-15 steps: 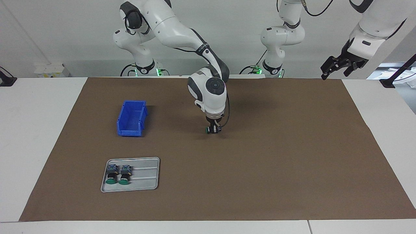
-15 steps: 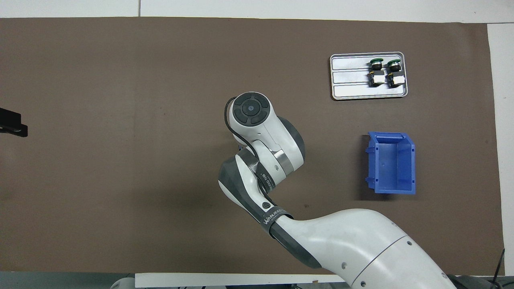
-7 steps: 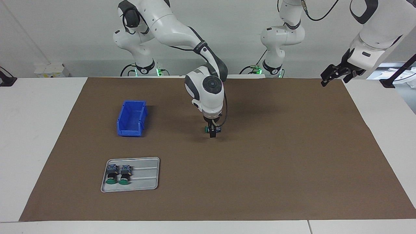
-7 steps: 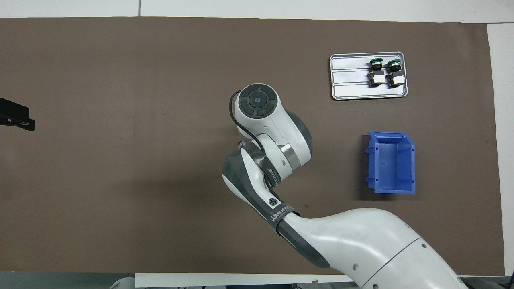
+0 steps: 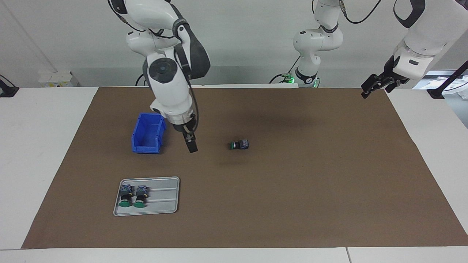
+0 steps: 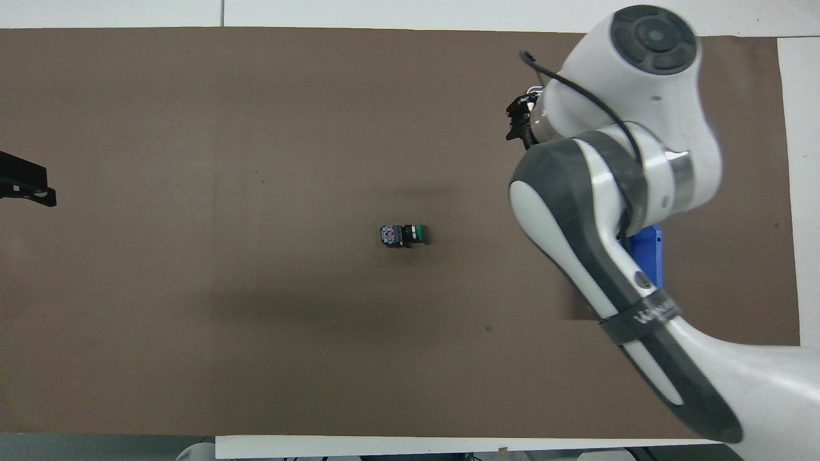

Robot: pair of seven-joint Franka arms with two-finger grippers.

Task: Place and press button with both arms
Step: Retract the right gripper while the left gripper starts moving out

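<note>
One button (image 5: 240,145) (image 6: 401,234) lies on its side in the middle of the brown mat, nothing touching it. Its green cap points toward the right arm's end of the table and its blue-grey block toward the left arm's end. My right gripper (image 5: 191,144) (image 6: 520,118) hangs raised over the mat beside the blue bin, well clear of the button, open and holding nothing. My left gripper (image 5: 374,86) (image 6: 25,189) waits in the air, open and empty, over the mat's edge at the left arm's end.
A blue bin (image 5: 148,132) (image 6: 646,253) stands on the mat toward the right arm's end. Farther from the robots than the bin lies a grey tray (image 5: 164,199) with two more green-capped buttons (image 5: 126,195). In the overhead view the right arm hides the tray.
My right gripper let go of the button on the mat, then rose and swung away toward the blue bin. The left gripper has barely moved.
</note>
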